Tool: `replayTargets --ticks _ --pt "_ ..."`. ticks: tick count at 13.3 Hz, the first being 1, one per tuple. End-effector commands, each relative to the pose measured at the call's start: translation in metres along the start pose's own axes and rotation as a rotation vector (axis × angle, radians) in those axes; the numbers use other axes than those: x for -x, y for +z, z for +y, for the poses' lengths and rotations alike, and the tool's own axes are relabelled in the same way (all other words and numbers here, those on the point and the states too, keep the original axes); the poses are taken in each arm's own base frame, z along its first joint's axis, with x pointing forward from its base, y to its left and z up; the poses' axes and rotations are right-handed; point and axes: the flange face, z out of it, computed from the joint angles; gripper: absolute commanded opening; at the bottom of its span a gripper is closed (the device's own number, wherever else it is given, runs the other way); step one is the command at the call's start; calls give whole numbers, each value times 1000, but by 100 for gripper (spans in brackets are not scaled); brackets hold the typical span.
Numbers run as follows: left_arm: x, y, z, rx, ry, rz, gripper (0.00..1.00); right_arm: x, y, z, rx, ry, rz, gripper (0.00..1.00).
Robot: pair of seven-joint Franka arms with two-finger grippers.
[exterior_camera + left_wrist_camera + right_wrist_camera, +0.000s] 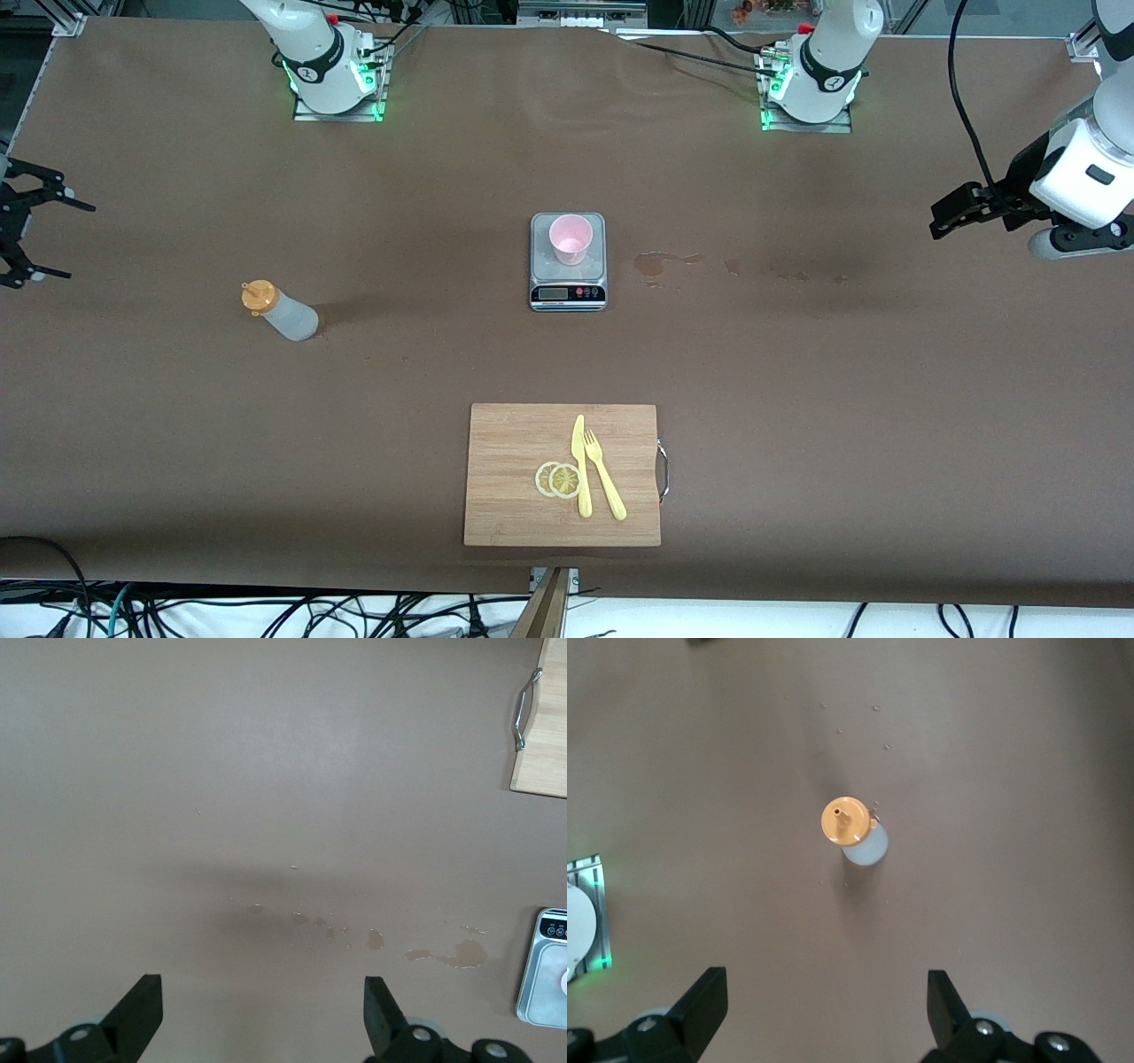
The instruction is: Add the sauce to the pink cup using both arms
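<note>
Two grippers are wide apart and empty: our right gripper high to the side of the upright sauce, our left gripper off the scale, which weighs the pink cup.

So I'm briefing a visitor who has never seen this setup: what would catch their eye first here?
Probably the pink cup standing on the grey scale mid-table, and the sauce bottle with its orange cap standing alone toward the right arm's end. Nearer the front camera, a wooden cutting board carries lemon slices, a yellow knife and fork. The left gripper and right gripper are both open at the table's ends.
</note>
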Motion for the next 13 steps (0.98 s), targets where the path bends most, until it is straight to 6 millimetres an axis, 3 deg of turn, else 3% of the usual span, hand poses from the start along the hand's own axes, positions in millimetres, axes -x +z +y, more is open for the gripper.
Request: replayTargets --ticks 1,7,13 --pt "-4 -6 1 10 8 5 100 -14 -15 -18 46 164 -45 100" --pt "-4 -6 0 8 6 5 100 -82 -40 -49 136 507 -71 100" --pt "-4 -6 1 8 8 3 100 -113 -41 -61 201 842 -90 100"
